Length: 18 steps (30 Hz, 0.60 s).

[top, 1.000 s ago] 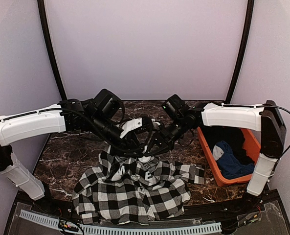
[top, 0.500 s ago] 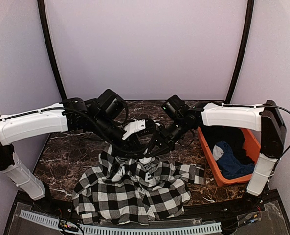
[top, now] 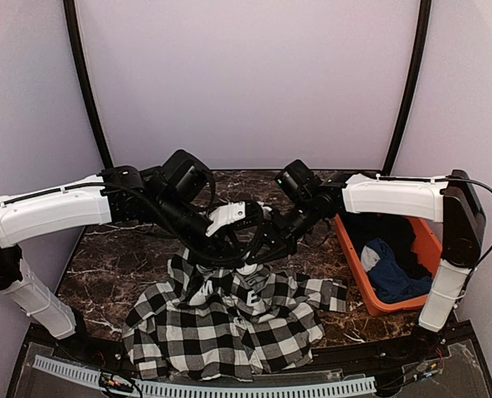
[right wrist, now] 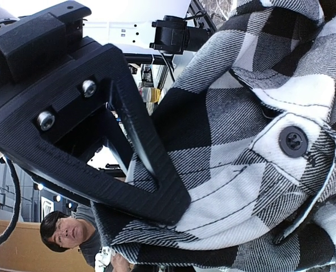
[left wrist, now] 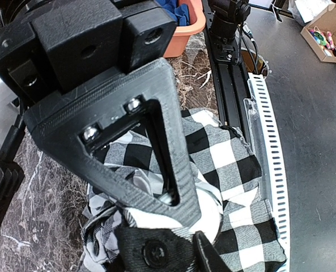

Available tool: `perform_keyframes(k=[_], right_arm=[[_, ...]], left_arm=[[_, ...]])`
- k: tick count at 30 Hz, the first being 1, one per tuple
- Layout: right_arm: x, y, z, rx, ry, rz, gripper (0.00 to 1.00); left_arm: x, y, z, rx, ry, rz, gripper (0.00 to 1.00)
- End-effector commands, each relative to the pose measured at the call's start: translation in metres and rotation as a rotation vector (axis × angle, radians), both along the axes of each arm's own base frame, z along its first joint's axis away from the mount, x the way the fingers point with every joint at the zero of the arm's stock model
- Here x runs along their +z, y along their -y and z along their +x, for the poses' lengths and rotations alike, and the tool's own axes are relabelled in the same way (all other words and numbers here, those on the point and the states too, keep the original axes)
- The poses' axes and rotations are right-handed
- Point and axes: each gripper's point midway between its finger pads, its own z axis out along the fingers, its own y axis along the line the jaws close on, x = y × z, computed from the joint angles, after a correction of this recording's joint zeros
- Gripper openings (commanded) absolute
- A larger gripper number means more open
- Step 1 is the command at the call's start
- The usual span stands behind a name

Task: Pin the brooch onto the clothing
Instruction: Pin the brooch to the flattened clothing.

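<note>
The black-and-white checked shirt (top: pixel 229 323) lies crumpled at the near middle of the marble table. Both grippers meet over its upper edge. My left gripper (top: pixel 233 253) points down at the shirt. In the left wrist view its jaws (left wrist: pixel 199 232) stand partly open around a white round piece (left wrist: pixel 235 209) that looks like the brooch, pressed against the checked cloth (left wrist: pixel 230 153) beside a black button (left wrist: pixel 156 252). My right gripper (top: pixel 260 247) is shut on a fold of the shirt (right wrist: pixel 241 113). Its near finger (right wrist: pixel 156 170) lies across the cloth; the other finger is hidden under it.
An orange bin (top: pixel 353 257) stands at the right with a dark blue garment (top: pixel 391 278) inside; the bin also shows in the left wrist view (left wrist: pixel 184 28). A white perforated rail (top: pixel 229 385) runs along the near edge. A person (right wrist: pixel 66 232) is in front of the table.
Both grippers have stayed together at the shirt's upper edge. The left wrist has shifted only slightly. The shirt has not visibly moved.
</note>
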Motion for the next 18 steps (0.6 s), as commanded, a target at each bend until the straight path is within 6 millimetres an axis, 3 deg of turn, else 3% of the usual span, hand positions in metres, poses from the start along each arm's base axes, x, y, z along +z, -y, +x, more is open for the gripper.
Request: perform_keyframes(k=[1,18], right_arm=[[0.074,-0.003,0.013,0.052,0.167,0.305,0.00],[0.068,-0.008,0.009,0.048,0.186,0.268,0.00]], left_arm=[[-0.059,-0.018,-0.033,-0.061,-0.125,0.213,0.30],[-0.079,-0.019,-0.032,-0.051,-0.106,0.334,0.27]])
